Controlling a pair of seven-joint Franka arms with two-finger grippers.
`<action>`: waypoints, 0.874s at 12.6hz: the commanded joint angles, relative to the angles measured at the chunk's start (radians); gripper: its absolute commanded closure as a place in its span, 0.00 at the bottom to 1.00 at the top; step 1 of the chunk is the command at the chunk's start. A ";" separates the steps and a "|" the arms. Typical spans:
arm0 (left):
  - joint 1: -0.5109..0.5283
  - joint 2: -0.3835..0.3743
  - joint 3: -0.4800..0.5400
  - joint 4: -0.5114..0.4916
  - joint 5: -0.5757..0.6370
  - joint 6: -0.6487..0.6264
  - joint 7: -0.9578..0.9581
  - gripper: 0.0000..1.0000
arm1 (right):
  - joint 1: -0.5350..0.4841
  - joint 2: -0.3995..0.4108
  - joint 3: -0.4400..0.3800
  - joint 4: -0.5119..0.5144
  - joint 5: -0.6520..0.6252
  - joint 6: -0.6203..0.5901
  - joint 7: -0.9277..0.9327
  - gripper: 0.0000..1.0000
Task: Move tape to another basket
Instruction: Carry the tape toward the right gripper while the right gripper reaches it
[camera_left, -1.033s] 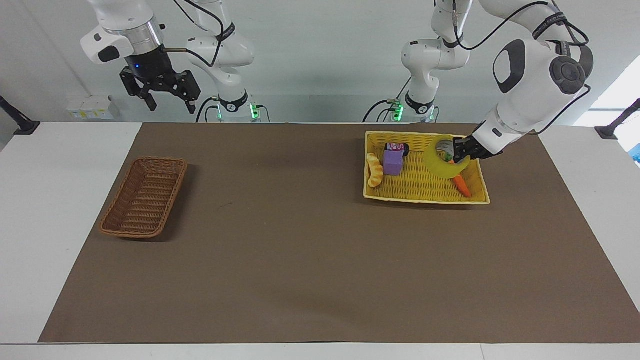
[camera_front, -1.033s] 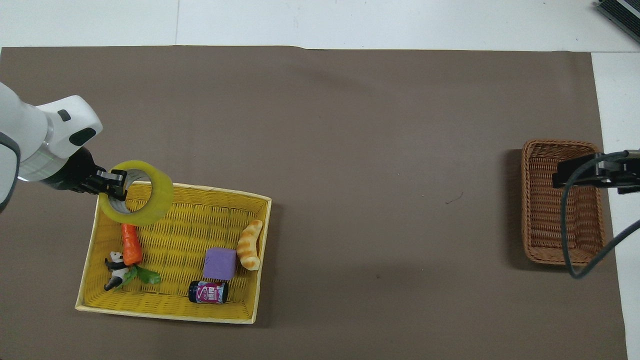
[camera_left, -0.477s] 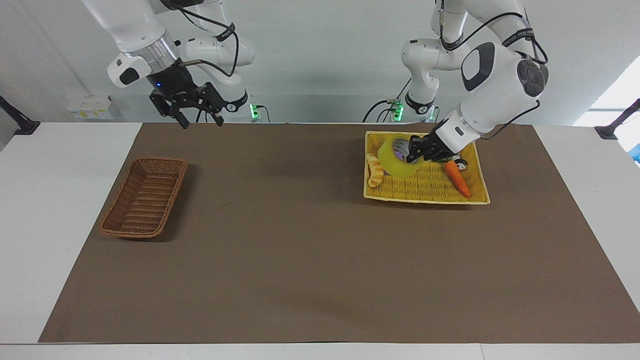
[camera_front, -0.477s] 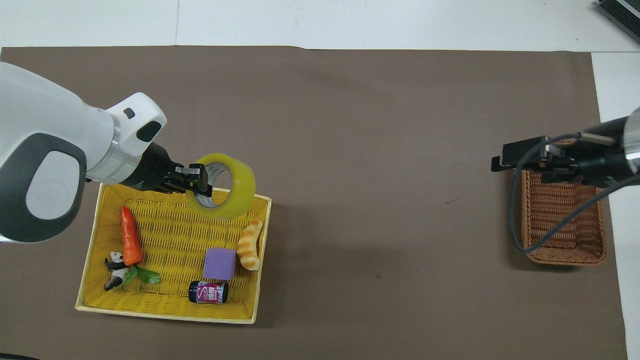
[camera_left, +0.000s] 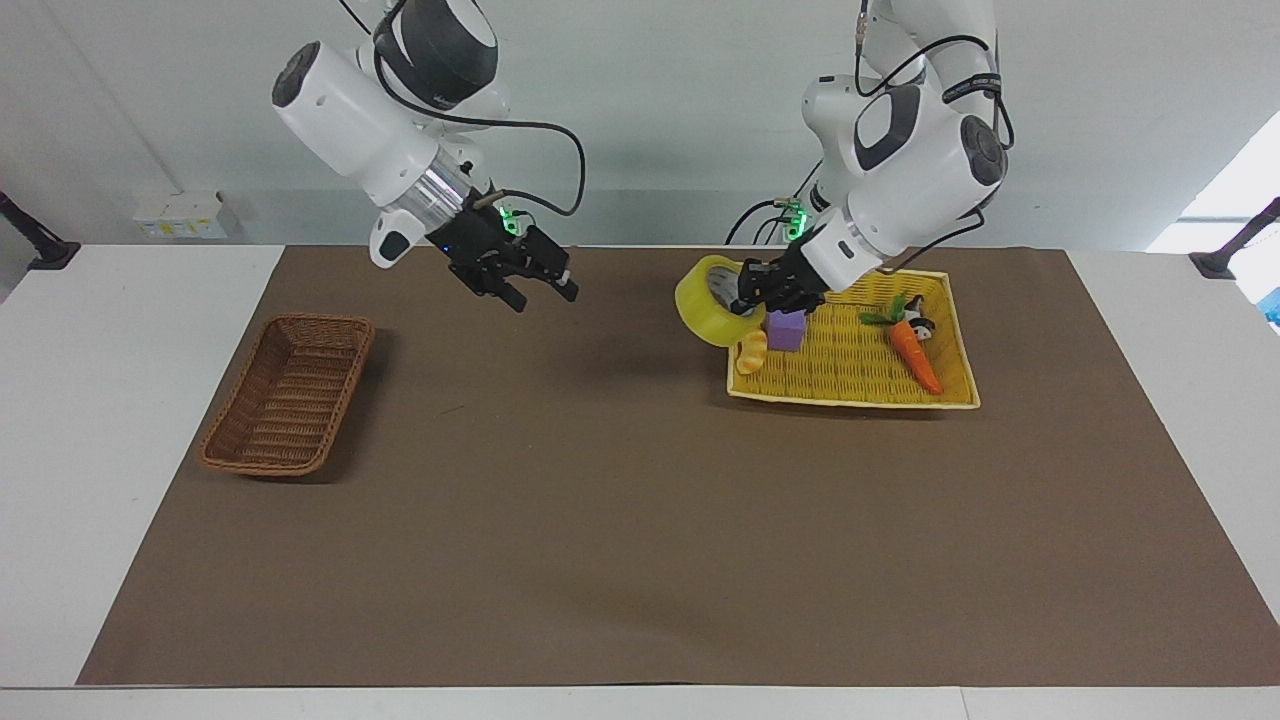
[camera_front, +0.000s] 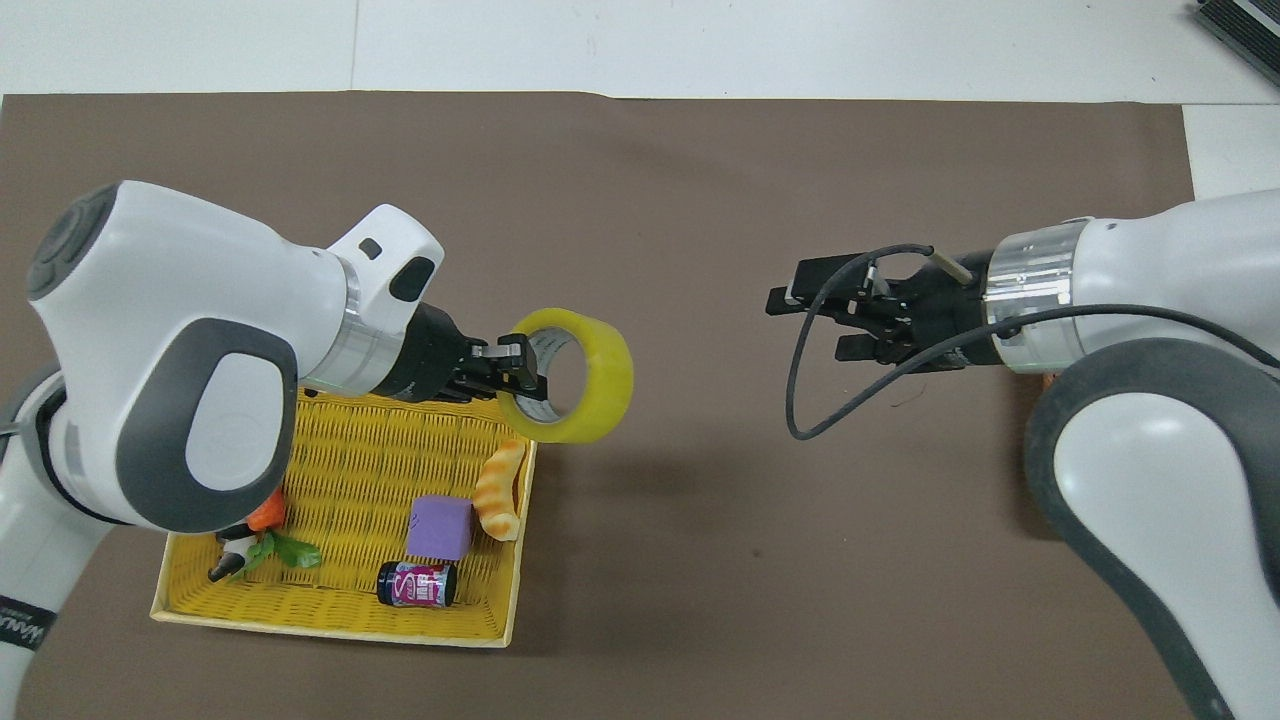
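Tape (camera_left: 712, 299) held up in the air by the left gripper (camera_left: 757, 293), fingers clamped on the roll's wall, one inside the white core and one outside. Roll tilted, nearer flat than on edge, hanging past the fingertips toward the right arm's end of the table, its open hole facing up at a slant. Seen from above, tape (camera_front: 573, 375) over the corner rim of the yellow tray (camera_left: 855, 385) and the brown mat (camera_left: 620, 500) just beside it; left gripper (camera_front: 508, 367) over the tray's edge.

Inside the tray (camera_front: 340, 480): a purple block (camera_front: 440, 528), a croissant (camera_front: 498, 492), a small dark jar (camera_front: 417, 584), a carrot (camera_left: 915, 355) and a little panda figure (camera_front: 232, 552), all lying below and apart from the lifted roll.

Right gripper (camera_left: 525, 283) raised over the bare mat, between the tray and the brown basket (camera_left: 290, 395), fingers spread apart and holding nothing, pointed toward the tape with a clear gap between the two. From above, same gripper (camera_front: 812, 322) over the mat.

Brown basket on the mat at the right arm's end of the table, well apart from the tape, nothing in it.
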 joint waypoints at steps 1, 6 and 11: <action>-0.058 -0.037 0.016 -0.037 -0.076 0.051 -0.070 1.00 | 0.001 -0.008 -0.001 -0.045 0.201 0.071 -0.041 0.00; -0.134 -0.025 0.012 -0.020 -0.136 0.109 -0.242 1.00 | 0.019 -0.010 -0.001 -0.091 0.370 0.056 -0.236 0.00; -0.181 -0.020 0.004 -0.020 -0.141 0.221 -0.300 1.00 | 0.036 -0.074 -0.001 -0.195 0.369 0.034 -0.345 0.00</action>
